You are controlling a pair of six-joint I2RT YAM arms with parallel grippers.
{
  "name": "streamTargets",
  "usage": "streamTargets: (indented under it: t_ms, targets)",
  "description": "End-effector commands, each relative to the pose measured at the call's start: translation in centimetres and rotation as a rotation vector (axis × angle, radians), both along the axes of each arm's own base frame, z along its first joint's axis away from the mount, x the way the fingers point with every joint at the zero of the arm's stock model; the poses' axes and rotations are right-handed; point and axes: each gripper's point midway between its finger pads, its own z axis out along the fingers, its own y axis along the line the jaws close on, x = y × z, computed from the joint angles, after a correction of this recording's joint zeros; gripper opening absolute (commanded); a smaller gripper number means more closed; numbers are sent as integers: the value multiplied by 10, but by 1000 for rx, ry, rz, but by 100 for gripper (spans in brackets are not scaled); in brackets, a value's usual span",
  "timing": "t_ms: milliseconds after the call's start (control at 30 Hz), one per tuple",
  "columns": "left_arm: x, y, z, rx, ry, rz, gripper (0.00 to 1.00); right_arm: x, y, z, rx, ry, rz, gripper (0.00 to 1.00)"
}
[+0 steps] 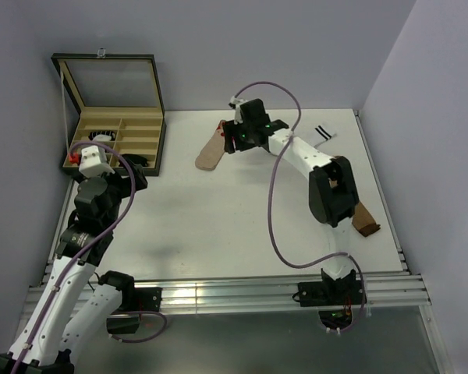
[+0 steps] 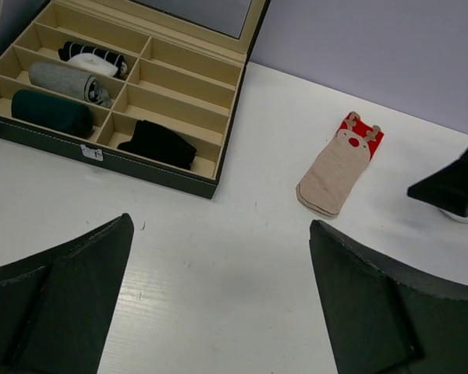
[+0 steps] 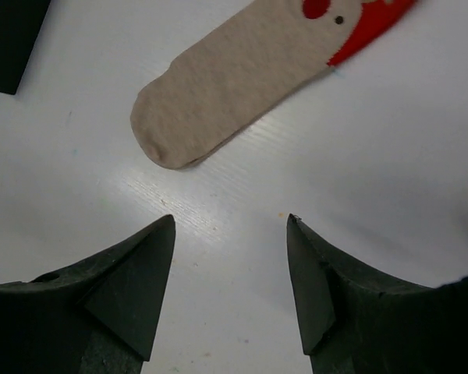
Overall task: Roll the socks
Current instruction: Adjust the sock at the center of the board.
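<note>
Right wrist view: beige sock [image 3: 234, 86] flat on table [image 3: 390, 164], toe just ahead of right gripper [image 3: 230, 220], jaws apart & empty, so best pinch toe edge low & centred so roll starts tight; left gripper [image 2: 221, 224] wide open too.

White table [image 1: 218, 226]: socks [image 2: 339, 164], divided box [image 2: 156, 173]

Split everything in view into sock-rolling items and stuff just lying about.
Job: beige reindeer sock, striped sock, brown sock, right gripper open near the beige one.
Lying about: divider box, rolled socks already inside it.
</note>
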Motion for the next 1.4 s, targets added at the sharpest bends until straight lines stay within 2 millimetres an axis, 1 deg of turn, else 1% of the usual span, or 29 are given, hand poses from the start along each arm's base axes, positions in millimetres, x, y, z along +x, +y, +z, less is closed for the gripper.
streamTargets:
  t_ms: [0,33,67,100,133,167,200,233,267,300,367,400,467,500,567,600,667,700,800,833,933,1033,1167,1233,1333,1367]
  targets:
    - [4,2,6,11,-32,16,99,11,23,11,-33,-47,110,66]
    - [4,2,6,11,-31,14,100,8,35,-6,-36,-17,150,66]
    - [4,2,5,12,-29,14,100,8,40,-11,-42,-8,165,66]
    - [4,1,4,12,-27,11,99,12,47,-16,-44,-8,177,66]
    - [5,1,4,12,-27,11,99,11,55,-20,-61,-19,213,66]
    - [5,1,2,13,-21,10,99,12,60,-19,-68,-35,238,66]
    - [5,1,2,12,-20,10,99,12,65,-29,-78,-26,254,66]
    - [5,0,3,11,-22,9,99,10,71,-32,-83,-27,271,66]
    - [6,0,2,11,-23,9,99,10,76,-30,-83,-38,288,65]
    - [6,1,1,12,-20,10,99,9,80,-39,-87,-24,299,65]
    - [6,1,0,12,-17,13,99,9,88,-41,-83,-28,312,64]
    - [6,1,-1,12,-17,13,99,8,91,-49,-88,-16,319,63]
    - [5,1,-2,10,-16,15,99,7,98,-51,-87,-18,334,62]
    - [5,2,-2,8,-18,17,99,6,101,-57,-89,-10,343,62]
    - [5,1,-3,6,-19,14,98,6,108,-57,-85,-18,357,61]
    - [5,2,-4,6,-15,17,98,6,109,-62,-87,-13,361,60]
    - [5,1,-6,3,-12,16,98,6,114,-62,-85,-17,372,59]
    - [5,1,-7,4,-11,16,98,6,116,-67,-89,-11,374,58]
    - [5,1,-8,6,-6,18,98,3,121,-73,-87,0,387,56]
    - [5,2,-8,6,-7,21,98,2,124,-73,-82,6,393,54]
    - [5,3,-8,7,-7,24,98,-2,127,-83,-82,35,400,51]
    - [5,3,-8,8,-7,24,98,-8,125,-91,-93,69,402,46]
    - [5,2,-9,10,-3,20,98,-20,117,-104,-122,108,407,39]
    - [5,1,-10,9,-3,17,98,-26,115,-105,-121,124,412,37]
    - [6,1,-10,11,-2,16,98,-42,111,-109,-116,179,428,36]
    - [5,1,-10,11,-3,16,98,-52,106,-112,-125,218,428,36]
